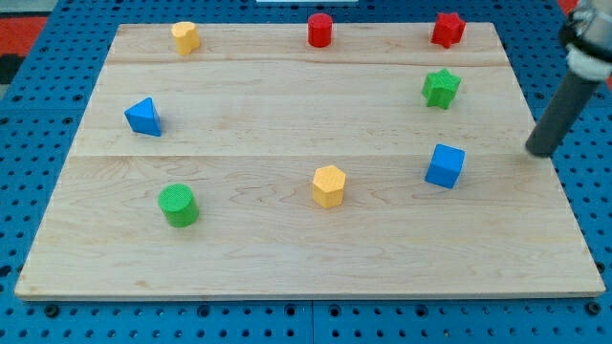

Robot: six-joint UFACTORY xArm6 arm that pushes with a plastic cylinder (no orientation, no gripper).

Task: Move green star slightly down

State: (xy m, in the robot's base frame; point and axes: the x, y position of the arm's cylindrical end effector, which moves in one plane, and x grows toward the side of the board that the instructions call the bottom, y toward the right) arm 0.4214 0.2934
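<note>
Fingers you won't find: your arm ends in a rod, nothing grasped, and my tip [541,152] rests at the surface's [287,258] right edge. Scanning from the left, you see the blue triangle [143,117], green cylinder [178,205], yellow block [185,37], red cylinder [319,30], yellow hexagon [328,185], green star [441,88] upper right, blue cube [445,165] below it, red star [447,29]. My tip is right of the cube, below-right of the green star, apart from both.

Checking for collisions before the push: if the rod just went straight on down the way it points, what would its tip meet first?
Only the wooden board. My tip stands near the board's right edge, right of the blue cube and below-right of the green star, touching no block as far as this view shows.
</note>
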